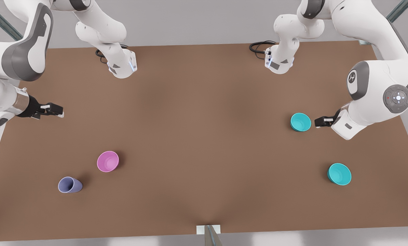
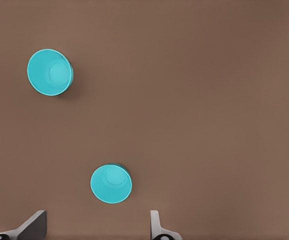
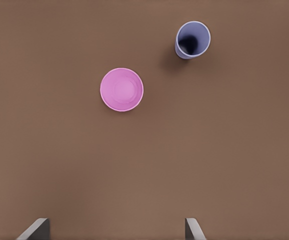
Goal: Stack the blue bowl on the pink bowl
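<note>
The left gripper (image 1: 316,122) is held wide open and empty just beside the blue bowl (image 1: 300,122); the right gripper (image 1: 61,112), also wide, waits apart from the pink bowl (image 1: 107,161); the identical teal bowl (image 1: 339,174) could be grasped instead.

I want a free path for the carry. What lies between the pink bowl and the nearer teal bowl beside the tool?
Nothing: in the front view only bare brown table lies between the pink bowl and the blue bowl.
</note>
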{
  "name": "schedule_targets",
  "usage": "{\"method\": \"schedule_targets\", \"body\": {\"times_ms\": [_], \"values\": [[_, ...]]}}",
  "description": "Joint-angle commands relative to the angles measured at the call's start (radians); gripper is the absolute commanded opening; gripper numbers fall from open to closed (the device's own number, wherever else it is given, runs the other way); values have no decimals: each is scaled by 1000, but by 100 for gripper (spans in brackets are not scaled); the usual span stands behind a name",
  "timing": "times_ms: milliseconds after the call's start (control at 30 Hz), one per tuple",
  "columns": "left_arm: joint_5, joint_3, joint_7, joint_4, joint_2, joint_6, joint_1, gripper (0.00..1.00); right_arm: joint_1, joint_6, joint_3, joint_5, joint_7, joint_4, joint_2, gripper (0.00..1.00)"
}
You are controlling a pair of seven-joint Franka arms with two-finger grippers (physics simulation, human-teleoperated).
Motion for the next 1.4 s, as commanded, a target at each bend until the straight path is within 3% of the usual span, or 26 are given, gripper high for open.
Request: {"method": "schedule_targets", "body": {"times_ms": [0,100,200,233,433,1200,1300,1367], "values": [[2,0,18,0,-1,-7,1,100,1,1,1,-8,-24,2,-1,100],[2,0,18,0,0,-7,1,100,81,130,21,-190,-69,8,117,100],[2,0,18,0,5,-19,1,100,81,419,27,-97,-55,-7,422,100],[2,0,18,0,5,-21,1,100,78,471,27,-89,-52,-21,461,100],[2,0,18,0,7,-21,1,100,-17,696,29,110,-35,-268,451,100],[2,0,18,-3,10,-48,1,100,-48,811,27,190,-35,-282,559,100],[2,0,18,-4,10,-50,1,100,-45,807,27,190,-35,-279,567,87],[2,0,18,-6,10,-50,1,100,-43,805,27,190,-44,-277,567,70]]}}
